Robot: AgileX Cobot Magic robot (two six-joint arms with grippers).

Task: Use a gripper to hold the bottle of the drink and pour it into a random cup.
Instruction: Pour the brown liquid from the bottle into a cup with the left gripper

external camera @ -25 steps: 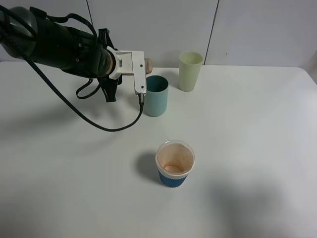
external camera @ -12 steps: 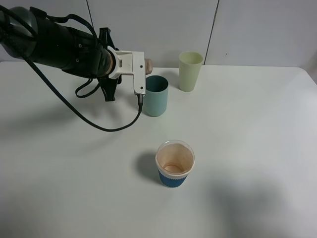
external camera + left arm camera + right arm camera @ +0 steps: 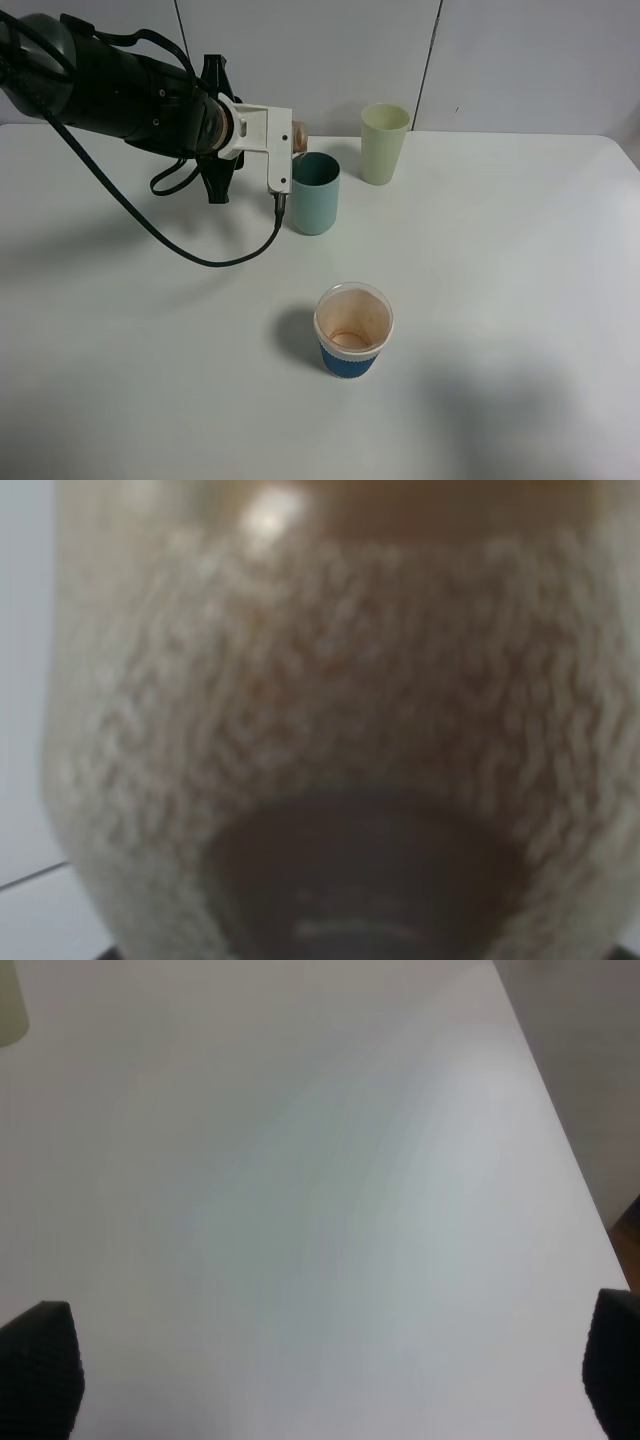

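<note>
My left gripper (image 3: 284,140), white on a thick black arm, is shut on the bottle (image 3: 299,133), which lies tipped over sideways. Only the bottle's pale end shows past the fingers, just above the far left rim of the teal cup (image 3: 316,195). In the left wrist view the bottle (image 3: 320,720) fills the picture, blurred, with the brown drink (image 3: 450,505) along one edge. I see no stream of liquid between bottle and cup. My right gripper (image 3: 328,1370) is open over bare table, its black fingertips (image 3: 40,1365) far apart.
A pale yellow-green tumbler (image 3: 384,143) stands just right of and behind the teal cup. A white paper cup with a blue sleeve (image 3: 352,331) stands nearer the front, with brownish traces inside. The white table (image 3: 520,260) ends at a wall behind.
The left gripper has rolled a little further, bottle still in it. The cups have not moved.
</note>
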